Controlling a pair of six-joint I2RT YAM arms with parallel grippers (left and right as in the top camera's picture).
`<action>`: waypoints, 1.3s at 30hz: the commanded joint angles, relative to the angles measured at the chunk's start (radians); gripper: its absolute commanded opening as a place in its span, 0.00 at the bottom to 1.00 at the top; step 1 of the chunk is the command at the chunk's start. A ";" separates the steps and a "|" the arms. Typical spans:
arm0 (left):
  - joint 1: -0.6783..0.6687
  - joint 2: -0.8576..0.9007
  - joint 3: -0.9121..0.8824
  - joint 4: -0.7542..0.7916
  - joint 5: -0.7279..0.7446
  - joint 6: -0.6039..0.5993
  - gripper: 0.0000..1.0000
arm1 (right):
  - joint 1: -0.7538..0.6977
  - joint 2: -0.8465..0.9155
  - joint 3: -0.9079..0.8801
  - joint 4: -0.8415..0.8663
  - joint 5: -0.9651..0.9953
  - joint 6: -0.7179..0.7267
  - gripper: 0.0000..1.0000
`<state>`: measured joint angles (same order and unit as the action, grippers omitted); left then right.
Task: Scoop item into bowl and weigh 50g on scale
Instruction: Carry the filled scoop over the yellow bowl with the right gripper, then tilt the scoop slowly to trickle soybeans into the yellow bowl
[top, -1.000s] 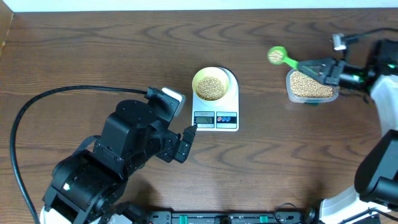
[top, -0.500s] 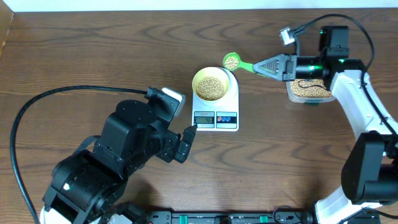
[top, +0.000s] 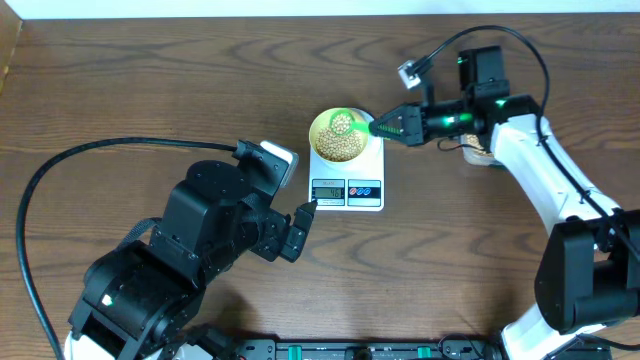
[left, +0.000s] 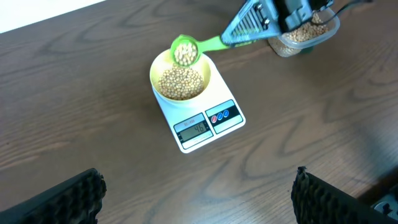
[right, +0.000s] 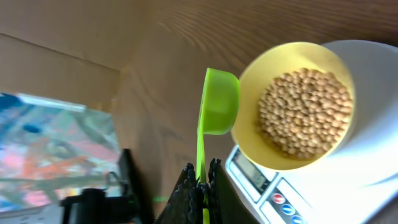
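The pale yellow bowl (top: 337, 136) stands on the white scale (top: 347, 185), partly filled with tan beans (left: 181, 83). My right gripper (top: 388, 128) is shut on the handle of a green scoop (top: 343, 123), whose cup holds beans and hangs over the bowl's far rim. In the right wrist view the scoop (right: 214, 109) is seen edge-on beside the bowl (right: 297, 106), its handle clamped between the fingers (right: 202, 186). My left gripper (left: 199, 196) is open and empty, high over the table in front of the scale (left: 198, 124).
The clear plastic tub of beans (top: 476, 148) stands right of the scale, mostly hidden by my right arm; it also shows in the left wrist view (left: 305, 34). A black cable (top: 60, 170) loops over the left table.
My right gripper has carried the bean-filled scoop leftward from above the tub to over the bowl. The left arm has not moved.
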<state>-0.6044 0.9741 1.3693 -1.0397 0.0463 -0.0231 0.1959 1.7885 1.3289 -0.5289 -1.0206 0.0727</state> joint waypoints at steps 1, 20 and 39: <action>0.003 -0.002 0.011 0.001 -0.002 -0.001 0.98 | 0.005 -0.010 0.000 -0.008 0.093 -0.055 0.01; 0.003 -0.002 0.011 0.001 -0.002 -0.001 0.98 | 0.034 -0.010 0.057 -0.130 0.195 -0.226 0.01; 0.003 -0.002 0.011 0.001 -0.003 -0.001 0.98 | 0.107 -0.010 0.131 -0.167 0.368 -0.305 0.01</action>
<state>-0.6044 0.9741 1.3693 -1.0397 0.0463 -0.0231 0.2840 1.7885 1.4296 -0.6998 -0.6815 -0.1932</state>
